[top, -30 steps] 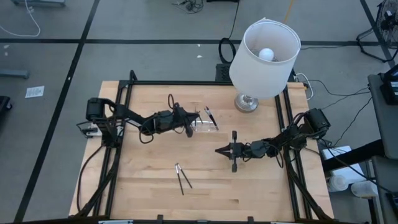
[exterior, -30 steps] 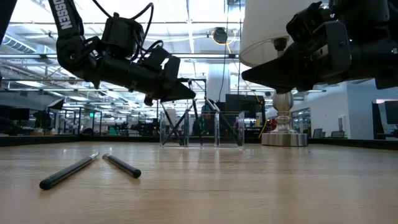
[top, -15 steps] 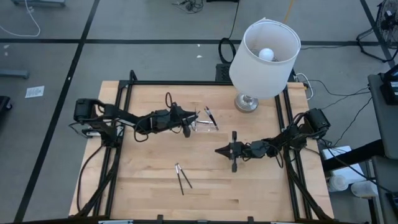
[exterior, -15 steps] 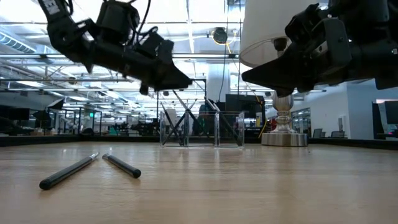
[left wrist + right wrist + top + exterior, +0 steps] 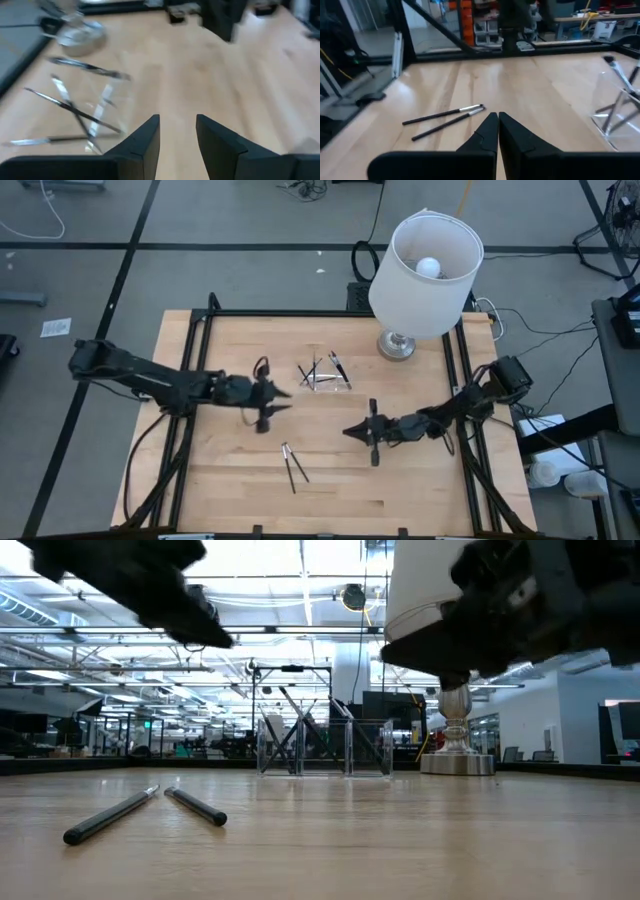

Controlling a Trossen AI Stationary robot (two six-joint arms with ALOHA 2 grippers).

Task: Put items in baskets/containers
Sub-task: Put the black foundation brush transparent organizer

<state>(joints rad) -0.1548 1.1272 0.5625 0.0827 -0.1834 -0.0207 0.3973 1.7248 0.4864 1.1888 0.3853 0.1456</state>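
Observation:
A clear tray [image 5: 322, 376] stands at the table's far middle with several thin dark sticks [image 5: 75, 107] lying crossed in it, some leaning over its rim. Two more sticks [image 5: 293, 465] lie side by side on the wood near the front, also in the right wrist view [image 5: 445, 120] and the low view [image 5: 150, 810]. My left gripper [image 5: 283, 396] hovers open left of the tray and nearer the front, with nothing between its fingers [image 5: 145, 140]. My right gripper [image 5: 347, 430] hangs shut and empty right of the two loose sticks, pointing toward the table's left edge.
A lamp with a white shade [image 5: 425, 275] stands on a silvery foot [image 5: 397, 345] at the far right, close to the tray. Black frame rails [image 5: 195, 370] run along the table's left and right sides. Bare wood lies between the tray and the two loose sticks.
My left gripper has opened at the tray, then drawn back toward the table's left and near edges and risen. My right gripper has shifted slightly toward the near edge and stayed shut.

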